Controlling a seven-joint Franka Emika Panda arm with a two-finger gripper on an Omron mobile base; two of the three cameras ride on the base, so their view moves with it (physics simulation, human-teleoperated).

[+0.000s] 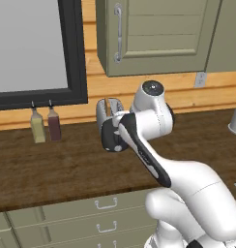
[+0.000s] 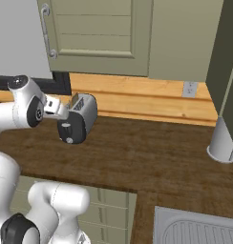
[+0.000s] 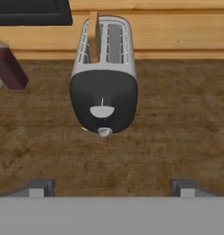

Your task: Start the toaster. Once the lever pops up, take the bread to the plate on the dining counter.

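On the dark wooden tabletop (image 3: 178, 128) near the back wall stands the toaster (image 3: 103, 82), its black end panel facing the hand camera; the bread (image 3: 93, 36) sits upright in the left-hand slot as that view shows it, its top edge poking above the rim; the end effector (image 3: 111, 187) hovers short of the toaster with its two tips spread wide apart and nothing between them, touching neither lever nor casing.

What could go wrong from here, as a judgement: the lever on the black panel is small and pale, so a tip coming down slightly off line may slide past it and leave the toaster unstarted; a push that lands on the rounded panel instead could shove the light toaster back toward the wall or skew it; a tip passing over the slots might nudge the slice; the two bottles (image 1: 45, 125) stand to one side, apparently clear of the approach, though how close they are to the toaster is hard to tell from the left base view.

Count: one toaster with two slots; one slice of bread; two slim bottles; one end effector; one pale vessel (image 2: 223, 142) well apart to the right.
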